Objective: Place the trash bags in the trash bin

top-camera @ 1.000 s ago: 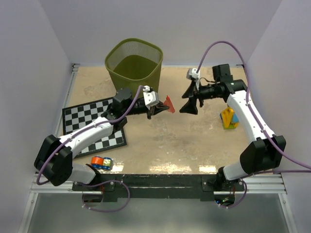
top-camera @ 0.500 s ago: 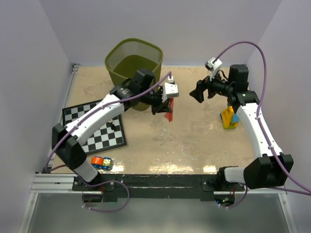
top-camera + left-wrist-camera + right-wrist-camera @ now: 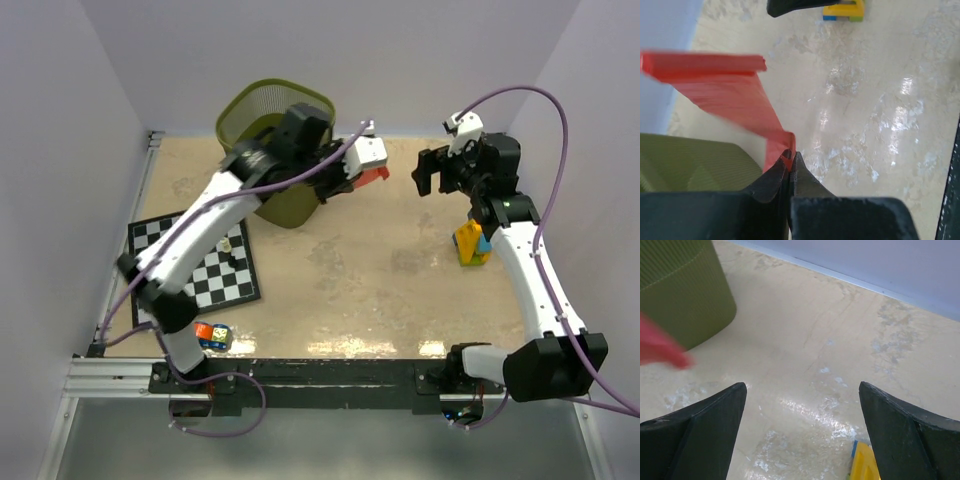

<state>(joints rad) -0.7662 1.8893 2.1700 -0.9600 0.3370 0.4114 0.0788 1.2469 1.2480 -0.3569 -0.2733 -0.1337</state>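
Observation:
The trash bin (image 3: 233,112) is an olive-green mesh basket at the back left, partly covered by my raised left arm. My left gripper (image 3: 355,181) hangs just right of the bin's rim, shut on a corner of a red trash bag (image 3: 376,175). In the left wrist view the bag (image 3: 722,85) fans out as a flat red strip from the pinched fingertips (image 3: 790,158), with the bin wall (image 3: 685,162) below left. My right gripper (image 3: 429,176) is open and empty. Its wrist view shows the gripper (image 3: 802,386) over bare table, the bin (image 3: 685,295) and a red blur of bag (image 3: 660,349) at the left.
A checkerboard mat (image 3: 195,262) lies at the left. A yellow and blue toy block (image 3: 472,244) stands at the right, under my right arm. A small orange and blue object (image 3: 208,335) sits near the front left edge. Walls close in on three sides.
My left arm has lifted the red bag a little higher beside the bin's rim. My right gripper has opened wider and drawn back to the right.

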